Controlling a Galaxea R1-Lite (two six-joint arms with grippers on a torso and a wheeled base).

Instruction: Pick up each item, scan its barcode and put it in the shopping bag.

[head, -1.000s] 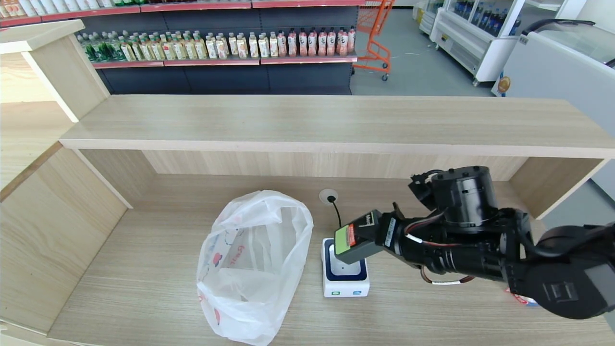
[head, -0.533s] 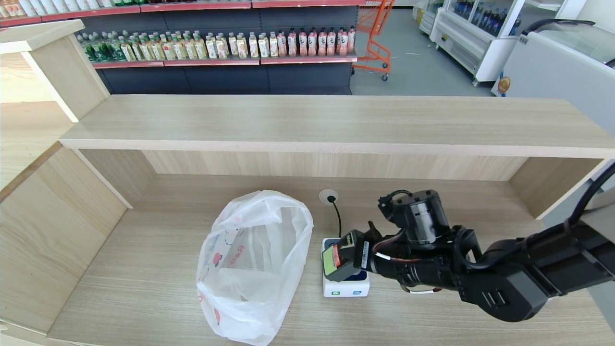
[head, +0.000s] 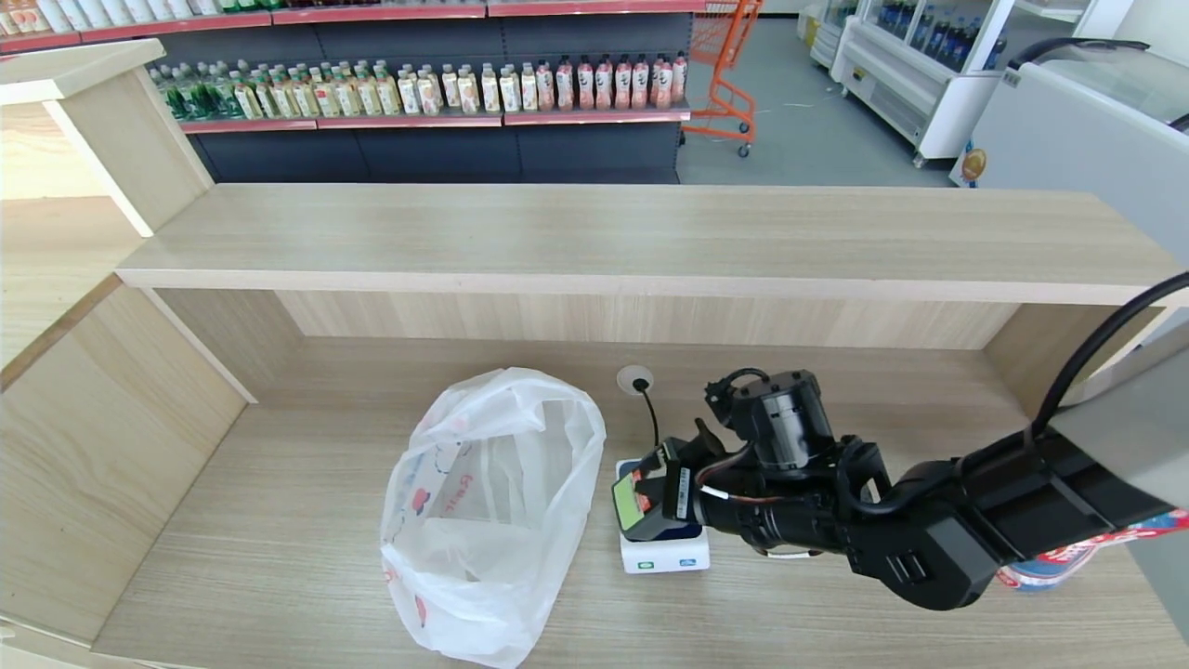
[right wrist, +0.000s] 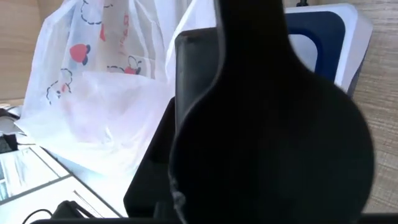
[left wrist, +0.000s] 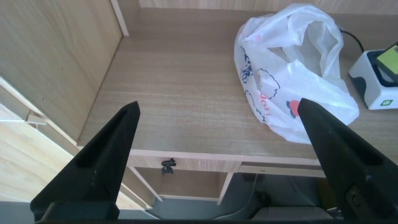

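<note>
Green-faced box (head: pixel 634 503) sits clamped between the fingers of the right gripper (head: pixel 653 491), held tilted over the blue top of the white barcode scanner (head: pixel 665 556); whether it touches the scanner cannot be told. The scanner's black cable (head: pixel 649 415) runs back to a grommet in the wooden counter (head: pixel 279 557). Just beside the scanner on its left stands the white plastic shopping bag (head: pixel 483 511), mouth open. The left gripper (left wrist: pixel 219 155) hangs near the counter's front edge, fingers spread wide apart with nothing between them.
</note>
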